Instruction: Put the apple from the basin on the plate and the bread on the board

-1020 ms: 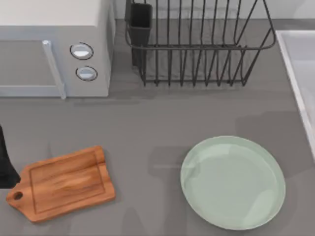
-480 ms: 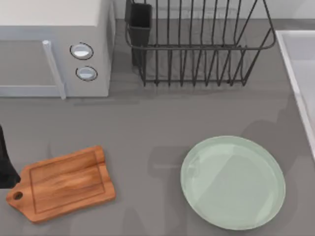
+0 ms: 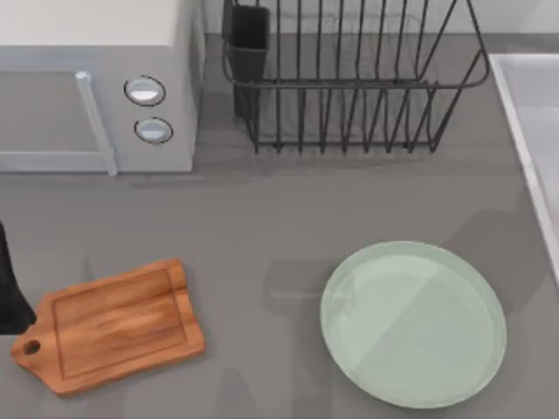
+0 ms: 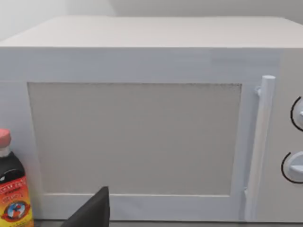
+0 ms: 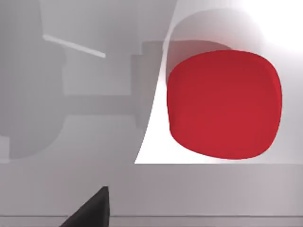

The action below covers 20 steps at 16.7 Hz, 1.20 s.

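Apple point(image 5: 223, 105) is right in front of your right arm's wrist camera, big and red, sitting on the pale floor of the basin point(image 3: 533, 131), which runs along the tabletop's right edge in the top view. A dark sliver of the right hand point(image 5: 90, 210) pokes in at the frame edge, but I can't tell if it's wide or narrow from that.

My read: you're on the reach for the apple, nothing grabbed yet. To do it well, come straight down over the fruit's middle with the fingers spread wider than it, since it's smooth and round and will probably squirt out of an off-centre pinch. Keep off the basin's raised rim on the way in and lift clear of it before you swing toward the plate point(image 3: 412, 323), which sits near the basin, so it's a short carry.

Your left arm is parked at the tabletop's left edge, its wrist camera staring at the microwave point(image 4: 142, 118) with a sauce bottle point(image 4: 13, 189) beside it. Same deal with the left hand point(image 4: 92, 213), just a dark corner, can't tell its state.

Count: one apple, one plate, one board point(image 3: 109, 325) on the left, one dish rack point(image 3: 349, 78), one microwave, one bottle. Plate and board are both bare. Bread I can't place anywhere.
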### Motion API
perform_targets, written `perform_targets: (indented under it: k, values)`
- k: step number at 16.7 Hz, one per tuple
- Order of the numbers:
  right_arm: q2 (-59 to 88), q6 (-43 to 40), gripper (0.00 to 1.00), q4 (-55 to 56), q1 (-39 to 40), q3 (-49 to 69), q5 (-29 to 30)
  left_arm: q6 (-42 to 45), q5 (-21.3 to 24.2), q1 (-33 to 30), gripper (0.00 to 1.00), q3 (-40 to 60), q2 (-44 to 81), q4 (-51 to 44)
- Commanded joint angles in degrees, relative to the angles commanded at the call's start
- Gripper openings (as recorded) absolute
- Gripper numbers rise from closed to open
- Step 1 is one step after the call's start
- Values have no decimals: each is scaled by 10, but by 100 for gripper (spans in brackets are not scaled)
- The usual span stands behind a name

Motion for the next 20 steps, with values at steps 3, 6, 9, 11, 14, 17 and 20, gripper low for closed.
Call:
perform_targets:
  k: [3, 6, 9, 11, 14, 17, 20]
  values:
    - [44, 1, 100, 72, -1, -28, 0, 0, 0, 0, 100, 0, 0, 0]
    - [91, 1, 100, 150, -1, -59, 1, 0, 0, 0, 100, 0, 0, 0]
    - [124, 2, 100, 206, -2, -81, 1, 0, 0, 0, 100, 0, 0, 0]
    - [130, 2, 100, 215, -2, -85, 1, 0, 0, 0, 100, 0, 0, 0]
    - [130, 2, 100, 215, -2, -85, 1, 0, 0, 0, 100, 0, 0, 0]
    - [130, 2, 77, 215, -2, -85, 1, 0, 0, 0, 100, 0, 0, 0]
    - [130, 2, 55, 215, -2, -85, 1, 0, 0, 0, 100, 0, 0, 0]
